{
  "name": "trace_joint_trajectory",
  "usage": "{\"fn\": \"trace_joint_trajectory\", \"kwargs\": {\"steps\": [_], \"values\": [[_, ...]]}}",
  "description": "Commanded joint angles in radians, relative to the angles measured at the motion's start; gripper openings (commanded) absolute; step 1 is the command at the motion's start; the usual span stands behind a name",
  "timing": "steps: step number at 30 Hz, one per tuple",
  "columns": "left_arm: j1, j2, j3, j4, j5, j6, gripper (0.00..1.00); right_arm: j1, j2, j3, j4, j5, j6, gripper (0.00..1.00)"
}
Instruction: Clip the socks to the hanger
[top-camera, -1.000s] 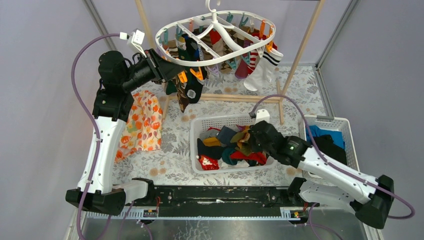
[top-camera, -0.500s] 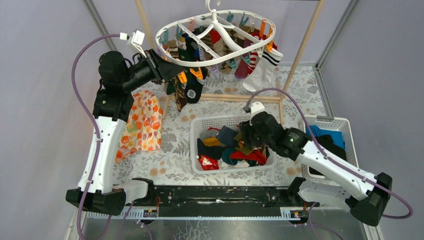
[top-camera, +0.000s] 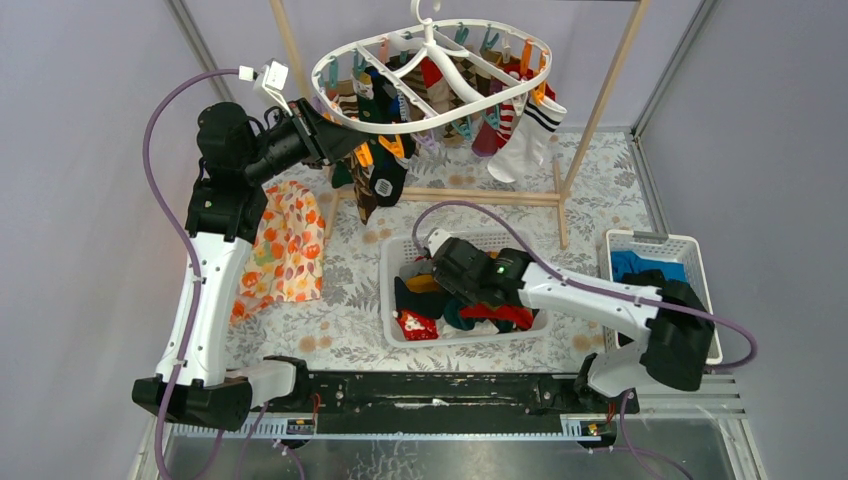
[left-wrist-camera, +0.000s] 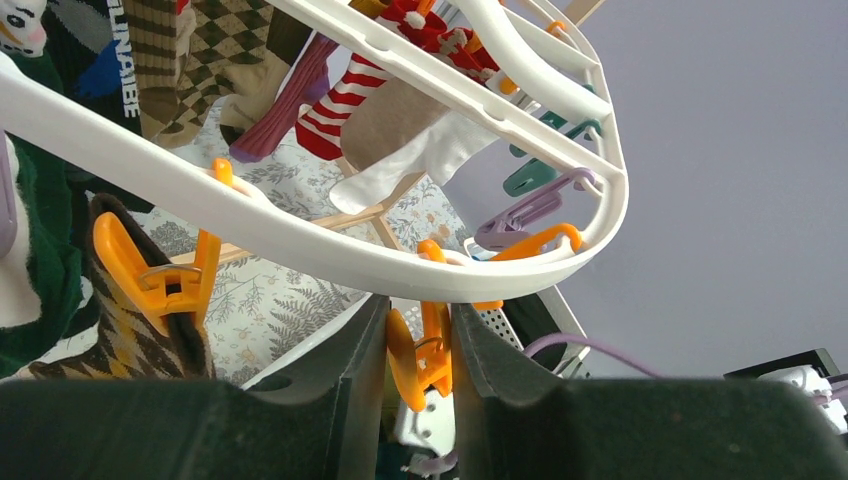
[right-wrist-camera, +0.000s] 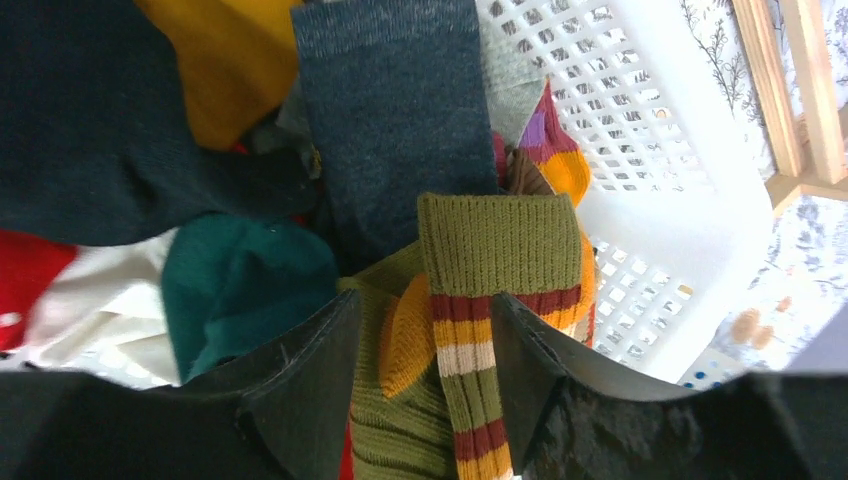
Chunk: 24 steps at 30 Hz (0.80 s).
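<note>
1. Sock (right-wrist-camera: 470, 330), olive with stripes: lies atop the pile in the white basket (right-wrist-camera: 650, 200), cuff pointing away from the wrist, long axis along the finger gap.
2. Right gripper (right-wrist-camera: 422, 310): spread astride it; may also catch the orange-heeled olive sock beside it.
3. Left gripper (left-wrist-camera: 418, 335): pinching an orange clip (left-wrist-camera: 412, 365) under the hanger (left-wrist-camera: 300, 235).

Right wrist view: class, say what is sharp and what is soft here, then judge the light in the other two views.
Right wrist: olive striped sock crisp, teal sock slightly soft, fingers dark. Left wrist: white hanger bright, fingers near-black around the orange clip. Top external: even light, faint shadows.
</note>
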Motion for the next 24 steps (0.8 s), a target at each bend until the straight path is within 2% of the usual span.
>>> {"fn": "trace_joint_trajectory", "kwargs": {"steps": [1,7,10,12,17,18,24], "values": [[0.009,-0.018,-0.007,0.051,0.015,0.002,0.0,0.043,0.062,0.057,-0.047,0.17,-0.127,0.56],[0.011,-0.021,0.0,0.046,0.015,-0.002,0.0,0.07,0.154,0.082,-0.039,0.269,-0.203,0.5],[0.013,-0.021,0.003,0.044,0.015,0.002,0.0,0.079,0.177,0.079,-0.024,0.299,-0.22,0.41],[0.015,-0.023,0.005,0.042,0.016,0.002,0.0,0.08,0.183,0.08,-0.015,0.313,-0.222,0.33],[0.017,-0.021,0.003,0.043,0.02,0.001,0.0,0.083,0.152,0.093,-0.001,0.32,-0.201,0.03],[0.017,-0.021,0.003,0.042,0.02,0.002,0.0,0.082,0.139,0.097,0.005,0.324,-0.197,0.0],[0.017,-0.021,0.006,0.042,0.021,0.0,0.0,0.082,-0.011,0.13,0.093,0.266,-0.132,0.0]]}}
